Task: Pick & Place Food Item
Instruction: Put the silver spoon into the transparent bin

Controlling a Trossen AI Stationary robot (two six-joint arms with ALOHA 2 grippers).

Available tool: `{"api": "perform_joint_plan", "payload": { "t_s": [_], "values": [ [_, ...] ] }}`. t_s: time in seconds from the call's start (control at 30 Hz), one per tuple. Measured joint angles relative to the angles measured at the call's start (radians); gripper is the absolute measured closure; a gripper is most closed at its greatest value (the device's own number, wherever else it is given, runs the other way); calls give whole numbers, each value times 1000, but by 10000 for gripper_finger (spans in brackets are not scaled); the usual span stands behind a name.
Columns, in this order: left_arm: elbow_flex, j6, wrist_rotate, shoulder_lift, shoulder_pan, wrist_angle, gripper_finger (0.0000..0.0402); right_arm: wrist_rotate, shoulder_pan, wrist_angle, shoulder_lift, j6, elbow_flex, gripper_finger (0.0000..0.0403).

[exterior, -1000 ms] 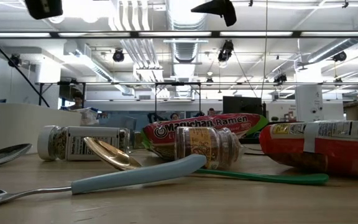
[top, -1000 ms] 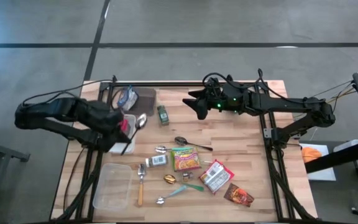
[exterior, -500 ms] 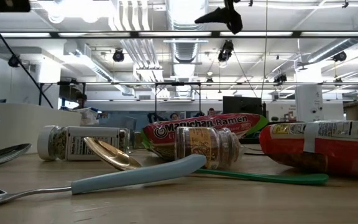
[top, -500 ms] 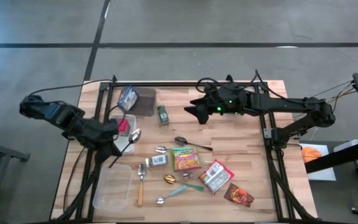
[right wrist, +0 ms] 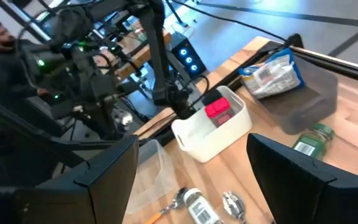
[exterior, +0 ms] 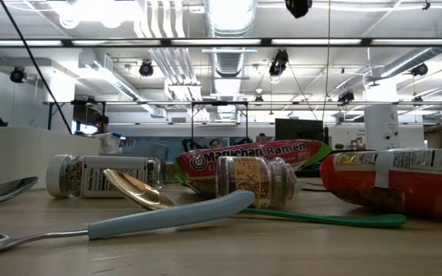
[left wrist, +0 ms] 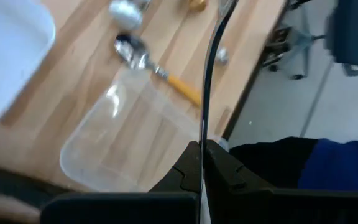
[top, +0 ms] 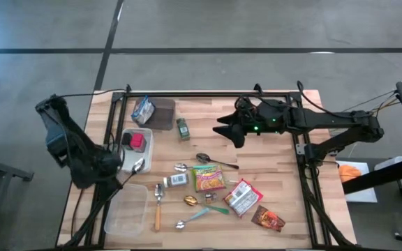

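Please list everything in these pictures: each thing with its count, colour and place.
white bin: one, white, table's left side, red item inside
dark tray: one, beside the bin, holds blue-white bag
clear container: one, transparent, left corner by the bin
jars: three; green-lidded by the tray, two mid-table
packets: three; green-red ramen, red-white, brown; centre towards right
loose spoons: about six; silver, gold, coloured handles; mid-table
left end effector: shut on held spoon, at table's left edge
right end effector: open, above the table, right of the green-lidded jar
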Motion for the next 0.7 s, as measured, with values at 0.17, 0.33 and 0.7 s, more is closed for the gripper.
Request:
{"api": "perform_joint_plan", "payload": {
  "t_s": [0.17, 0.33, 0.7],
  "values": [
    [-32, -176, -14, 97, -95, 24, 401, 34, 43, 6, -14, 14, 0, 108],
    [-48, -251, -25, 173, -148, 88, 401, 56, 81, 5, -16, 26, 0, 108],
    [-48, -335, -22, 334, -193, 208, 401, 105, 154, 6, -16, 68, -1, 108]
  ]
}}
